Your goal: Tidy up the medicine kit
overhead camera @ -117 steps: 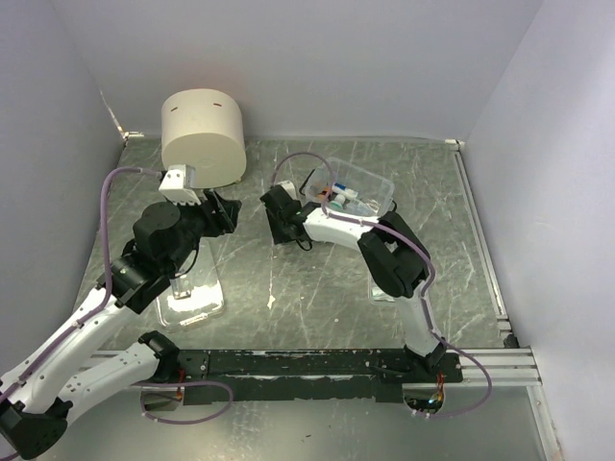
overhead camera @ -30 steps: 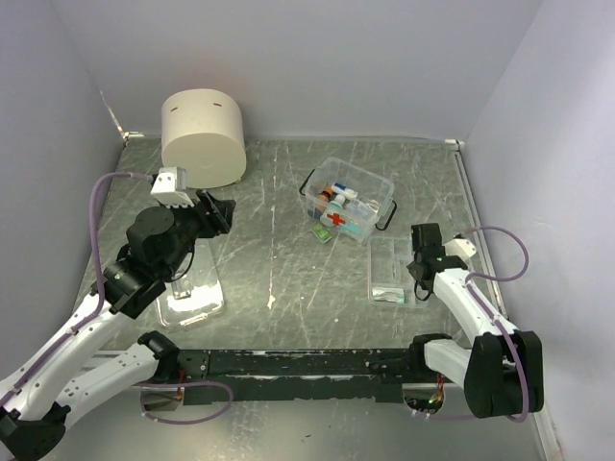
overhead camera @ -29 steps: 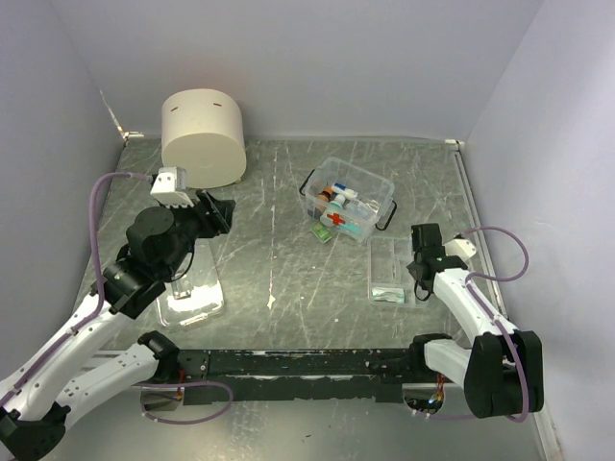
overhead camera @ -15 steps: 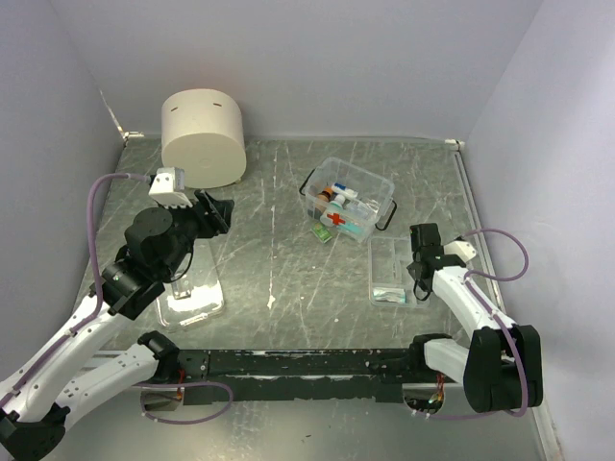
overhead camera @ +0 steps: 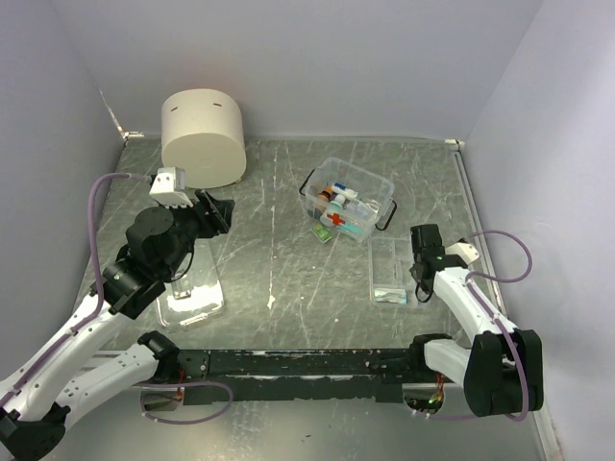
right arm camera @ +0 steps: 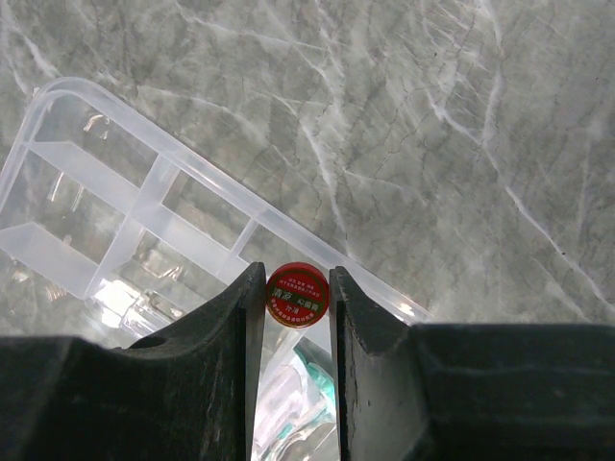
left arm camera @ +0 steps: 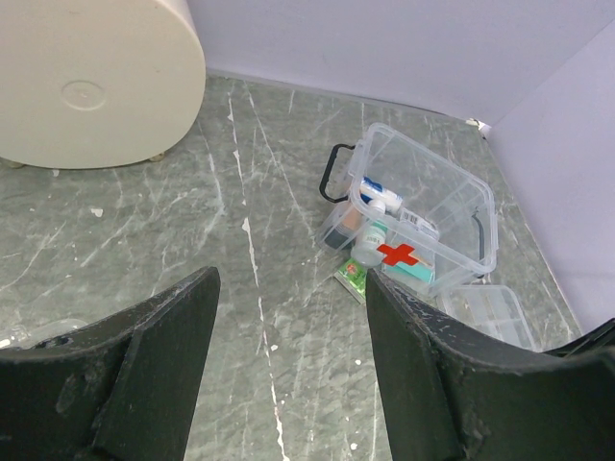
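The medicine kit [overhead camera: 348,204], a clear box with a red cross and black handles, stands open at mid-table with bottles and packets inside. It also shows in the left wrist view [left arm camera: 423,226], with a green packet [left arm camera: 354,277] lying beside it. My right gripper [right arm camera: 297,288] is shut on a small round red tin [right arm camera: 297,295], held over the long edge of a clear compartment tray [right arm camera: 96,192]. In the top view the right gripper [overhead camera: 420,280] is at that tray's [overhead camera: 390,269] right side. My left gripper [overhead camera: 219,209] is open and empty, left of the kit; its jaws [left arm camera: 290,288] stand wide apart.
A large cream cylinder [overhead camera: 202,137] stands at the back left. A second clear plastic piece [overhead camera: 189,290] lies under my left arm. The compartment tray holds a teal-and-clear packet [right arm camera: 317,384]. Walls enclose the table on three sides.
Earlier my right gripper was at the kit's left side; it has since swung back to the compartment tray on the right. Over the last second it shifted only slightly. The left arm is still.
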